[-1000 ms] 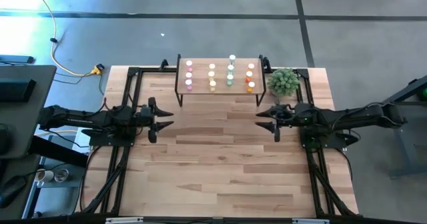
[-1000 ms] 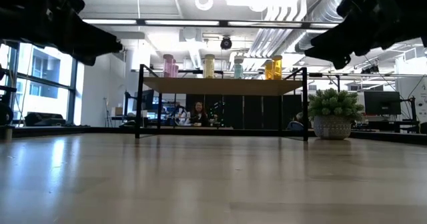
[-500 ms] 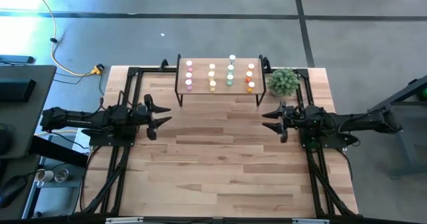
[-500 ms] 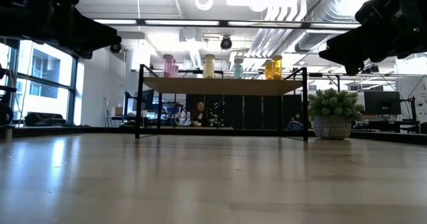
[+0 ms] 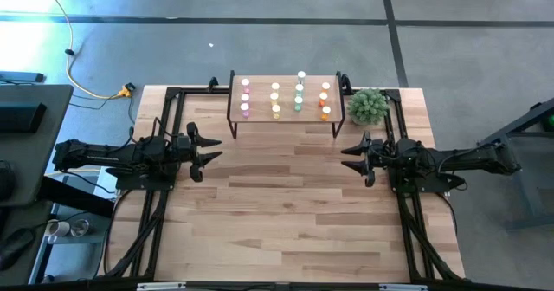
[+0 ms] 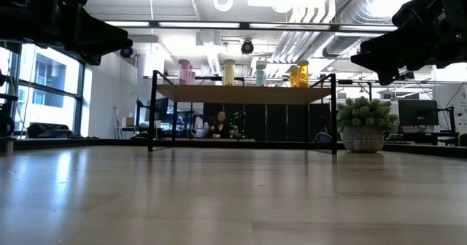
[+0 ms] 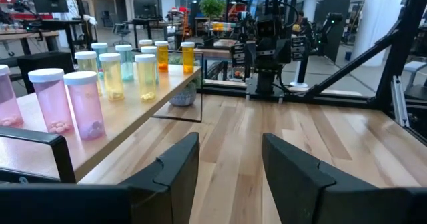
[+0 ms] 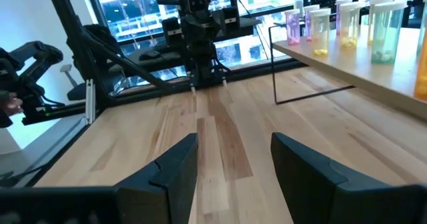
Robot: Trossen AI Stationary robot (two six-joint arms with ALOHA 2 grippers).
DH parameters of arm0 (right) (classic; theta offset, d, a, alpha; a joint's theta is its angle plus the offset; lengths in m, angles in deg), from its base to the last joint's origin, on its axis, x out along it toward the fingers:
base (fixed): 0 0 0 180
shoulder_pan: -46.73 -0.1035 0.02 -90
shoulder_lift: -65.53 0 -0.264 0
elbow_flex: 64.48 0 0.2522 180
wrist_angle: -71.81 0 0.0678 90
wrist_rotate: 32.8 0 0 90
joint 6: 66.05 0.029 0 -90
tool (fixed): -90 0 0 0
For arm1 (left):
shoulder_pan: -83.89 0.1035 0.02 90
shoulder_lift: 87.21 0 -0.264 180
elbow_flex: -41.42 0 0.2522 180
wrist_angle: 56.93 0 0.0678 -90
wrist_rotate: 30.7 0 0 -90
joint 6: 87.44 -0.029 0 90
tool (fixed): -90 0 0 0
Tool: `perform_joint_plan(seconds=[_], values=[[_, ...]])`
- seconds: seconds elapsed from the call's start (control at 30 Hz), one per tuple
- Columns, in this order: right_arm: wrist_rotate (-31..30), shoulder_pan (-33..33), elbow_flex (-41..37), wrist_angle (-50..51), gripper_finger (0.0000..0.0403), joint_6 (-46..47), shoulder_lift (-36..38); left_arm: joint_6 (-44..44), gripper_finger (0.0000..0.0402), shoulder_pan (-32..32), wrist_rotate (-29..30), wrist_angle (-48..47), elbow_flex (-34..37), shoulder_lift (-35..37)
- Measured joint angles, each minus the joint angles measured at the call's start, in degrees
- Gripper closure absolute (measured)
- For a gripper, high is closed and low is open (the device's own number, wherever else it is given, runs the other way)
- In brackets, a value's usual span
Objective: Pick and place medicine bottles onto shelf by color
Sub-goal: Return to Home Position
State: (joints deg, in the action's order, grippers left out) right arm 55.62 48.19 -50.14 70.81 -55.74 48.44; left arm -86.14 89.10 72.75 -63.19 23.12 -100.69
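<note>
Near: we see left gripper point(image 5: 206, 153), right gripper point(image 5: 353, 158) partly open, empty, above table point(image 5: 286, 213) edges. Beyond: medicine bottles point(image 5: 275, 98) in colour rows on shelf point(image 5: 260, 99). Our worry: careless right-arm swing clips potted plant point(image 5: 367, 106), jolts shelf.

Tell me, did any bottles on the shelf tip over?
No, all are standing up. From above, the medicine bottles on the shelf show round caps; the left wrist view shows them upright, caps on top.
</note>
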Motion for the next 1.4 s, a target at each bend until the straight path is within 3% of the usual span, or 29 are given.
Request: perform_joint_plan(seconds=[1.4], values=[[0.07,0.01,0.00,2.52,0.0222,-0.26,-0.08,0.02,0.0248,-0.02,0.22,0.00,0.00,0.00]])
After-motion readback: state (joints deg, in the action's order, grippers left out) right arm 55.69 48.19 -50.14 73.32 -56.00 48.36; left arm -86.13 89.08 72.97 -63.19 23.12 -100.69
